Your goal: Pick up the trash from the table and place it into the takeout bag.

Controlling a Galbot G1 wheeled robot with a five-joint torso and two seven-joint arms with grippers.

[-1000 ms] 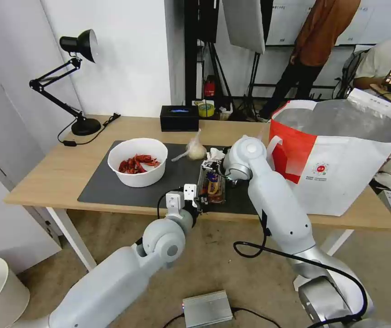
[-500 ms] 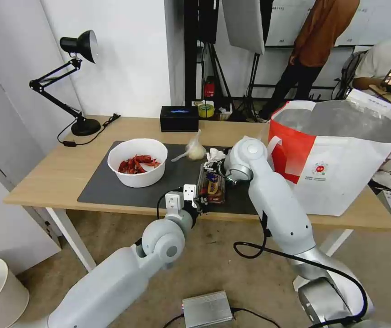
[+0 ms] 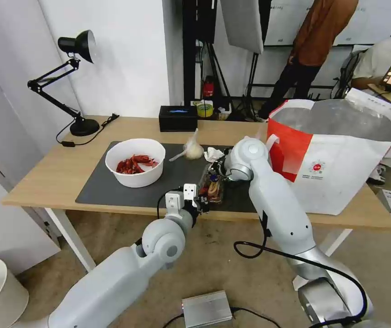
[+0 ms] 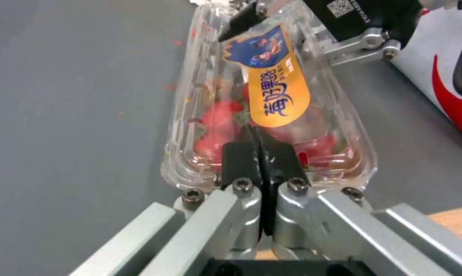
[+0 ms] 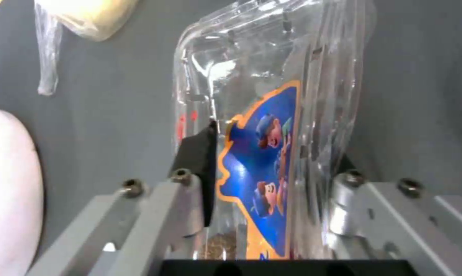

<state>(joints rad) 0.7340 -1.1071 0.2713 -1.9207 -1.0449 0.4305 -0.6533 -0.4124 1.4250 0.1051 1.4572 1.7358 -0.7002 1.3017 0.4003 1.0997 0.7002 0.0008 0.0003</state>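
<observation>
The clear plastic clamshell box (image 3: 212, 184) sits on the dark grey mat (image 3: 113, 187), near the mat's front edge and just left of the takeout bag (image 3: 336, 168). Red scraps show through its walls, and an orange and blue label (image 4: 274, 80) with cartoon figures and Chinese characters runs along its lid.

The left tool (image 4: 262, 153) meets the box at its near end; its two black fingers (image 4: 236, 159) are pressed together with barely a slit between them, just over the box's front rim. The right tool (image 5: 269, 172) takes the far end of the box: its fingers are spread to either side of the box, one black pad (image 5: 198, 153) against the box's side wall, so the box lies gripped between them.

Behind the box on the mat lie the crumpled white tissue (image 3: 213, 154) and the knotted clear bag (image 3: 193, 148). The white round bowl (image 3: 135, 161) of red crayfish shells stands on the mat well to the left of the box.

The takeout bag stands open on the bench (image 3: 45, 175), touching the mat's right end, silver foil lining showing and a small round red logo (image 3: 316, 167) on its white front.
</observation>
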